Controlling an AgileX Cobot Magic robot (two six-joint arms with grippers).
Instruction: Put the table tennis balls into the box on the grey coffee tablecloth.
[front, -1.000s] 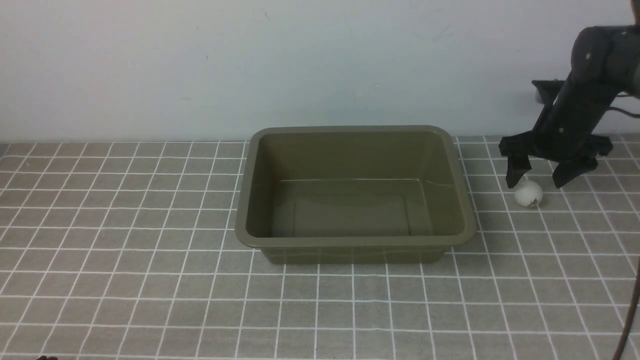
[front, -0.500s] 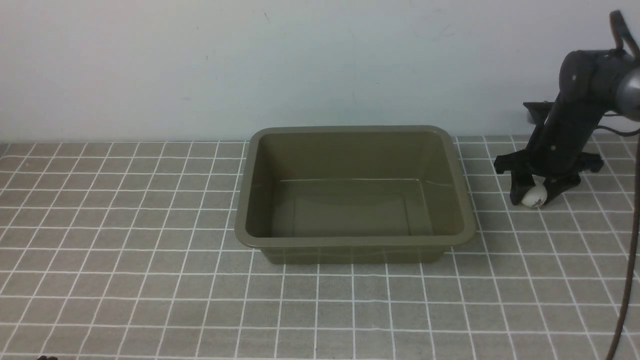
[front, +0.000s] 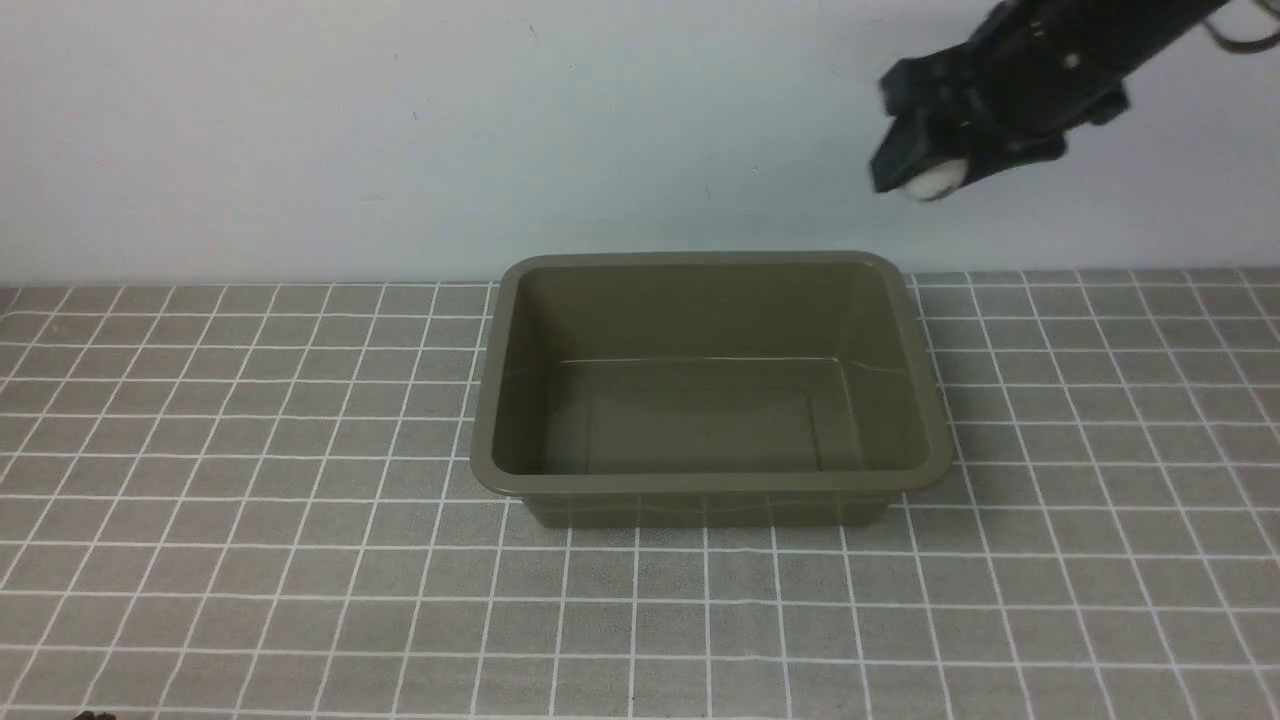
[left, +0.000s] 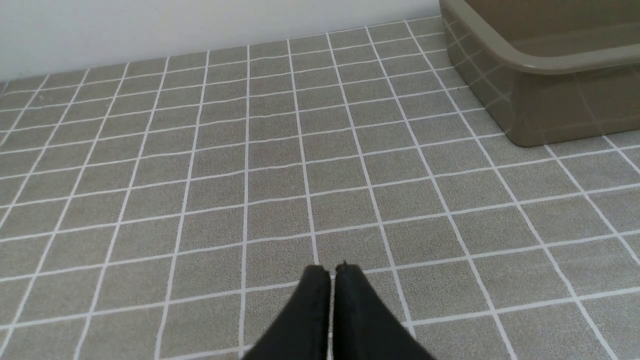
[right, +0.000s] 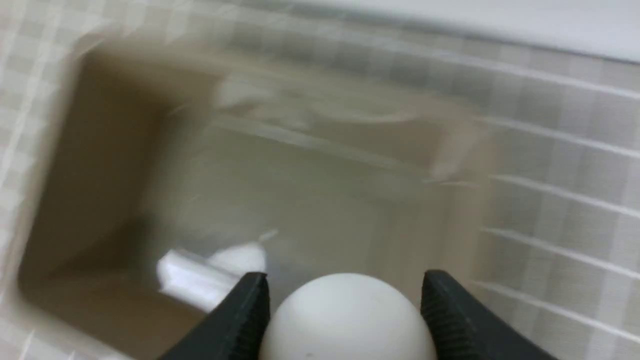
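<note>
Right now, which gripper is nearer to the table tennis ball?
Right. The right gripper is shut on the table tennis ball, high over the box. The left gripper is shut and empty, low over the tablecloth outside the box, away from the ball.

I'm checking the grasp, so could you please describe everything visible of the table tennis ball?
The table tennis ball is a small white matte sphere, seemingly smooth plastic. It sits clamped between the two black fingers of the right gripper, touching nothing else, held in the air above the olive box and clear of the cloth. Only its lower part shows in the front view.
</note>
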